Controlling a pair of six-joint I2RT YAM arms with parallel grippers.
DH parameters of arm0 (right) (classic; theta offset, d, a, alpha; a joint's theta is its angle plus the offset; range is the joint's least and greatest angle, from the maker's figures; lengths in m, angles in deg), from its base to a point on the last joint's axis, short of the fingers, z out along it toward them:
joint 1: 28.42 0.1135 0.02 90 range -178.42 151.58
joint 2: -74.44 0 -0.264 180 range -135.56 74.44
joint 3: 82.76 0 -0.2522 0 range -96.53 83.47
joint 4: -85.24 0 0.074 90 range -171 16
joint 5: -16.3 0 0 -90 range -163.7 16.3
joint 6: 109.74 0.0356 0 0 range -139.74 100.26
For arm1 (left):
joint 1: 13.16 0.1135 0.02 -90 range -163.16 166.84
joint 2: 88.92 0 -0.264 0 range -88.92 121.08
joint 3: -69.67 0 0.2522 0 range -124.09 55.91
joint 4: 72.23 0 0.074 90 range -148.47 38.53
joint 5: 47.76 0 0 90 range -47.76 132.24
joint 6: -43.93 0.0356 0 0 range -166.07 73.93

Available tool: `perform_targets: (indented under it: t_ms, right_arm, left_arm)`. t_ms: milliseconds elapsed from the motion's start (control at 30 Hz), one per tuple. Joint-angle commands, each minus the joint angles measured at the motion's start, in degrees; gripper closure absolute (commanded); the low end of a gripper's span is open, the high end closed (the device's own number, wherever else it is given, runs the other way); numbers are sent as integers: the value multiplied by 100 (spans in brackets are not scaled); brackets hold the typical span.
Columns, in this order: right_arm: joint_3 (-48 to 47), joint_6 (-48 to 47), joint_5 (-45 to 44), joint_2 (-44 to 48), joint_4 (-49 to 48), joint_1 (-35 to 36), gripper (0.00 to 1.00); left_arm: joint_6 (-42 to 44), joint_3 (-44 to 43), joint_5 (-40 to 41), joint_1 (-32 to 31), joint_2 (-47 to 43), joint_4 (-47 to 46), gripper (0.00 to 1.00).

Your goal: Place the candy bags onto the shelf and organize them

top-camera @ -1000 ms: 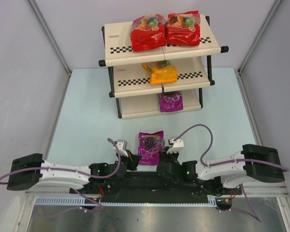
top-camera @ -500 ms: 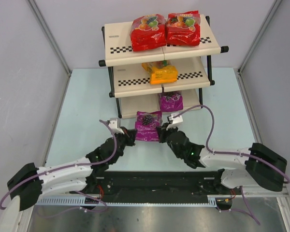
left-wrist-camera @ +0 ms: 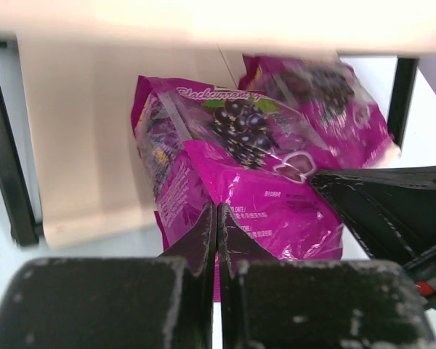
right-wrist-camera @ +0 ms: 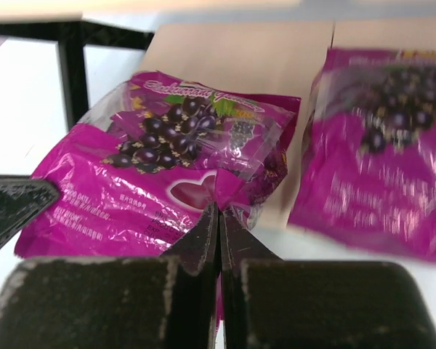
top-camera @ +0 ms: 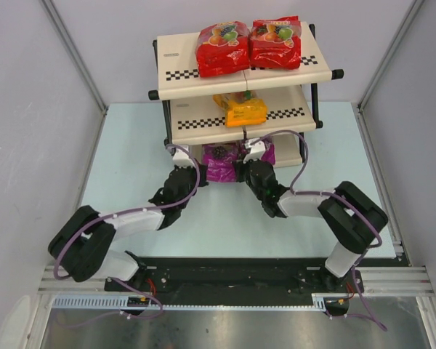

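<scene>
Left jaws and right jaws are both pinched shut on the held purple bag [top-camera: 219,161], seen from above at the shelf [top-camera: 203,125]'s bottom tier. Left wrist: its far end reaches over the bottom panel. Right wrist: the other purple bag [right-wrist-camera: 392,160] sits just beside it, so slide in level and release together.

far purple bag [right-wrist-camera: 378,153] blurred, cut by right edge, near purple bag [top-camera: 219,169] in plain sight below middle tier [top-camera: 203,116]
</scene>
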Motion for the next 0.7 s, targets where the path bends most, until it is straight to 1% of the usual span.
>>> perform_targets:
  t_ms: [0, 33, 267, 400, 633, 667]
  right_arm:
    - [-684, -297, 606, -455, -858, -205, 100]
    - [-772, -375, 633, -656, -876, -258, 100]
    - [-1370, -464, 765, -1298, -964, -443, 100]
    - [-1563, -508, 703, -1474, -1034, -504, 100]
    - [-1739, -482, 554, -1668, -1131, -619, 100]
    - [-1757, -490, 528, -1677, -1113, -636, 99]
  left_arm:
    - [133, -506, -545, 263, 393, -978, 100]
    - [133, -533, -589, 307, 489, -1074, 100]
    - [63, -875, -976, 711, 1140, -1242, 100]
    - [10, -1042, -1143, 861, 1430, -1339, 100]
    - [-8, -1219, -1257, 870, 1711, -1392, 100]
    - [-17, -1245, -1275, 870, 1738, -1392, 100]
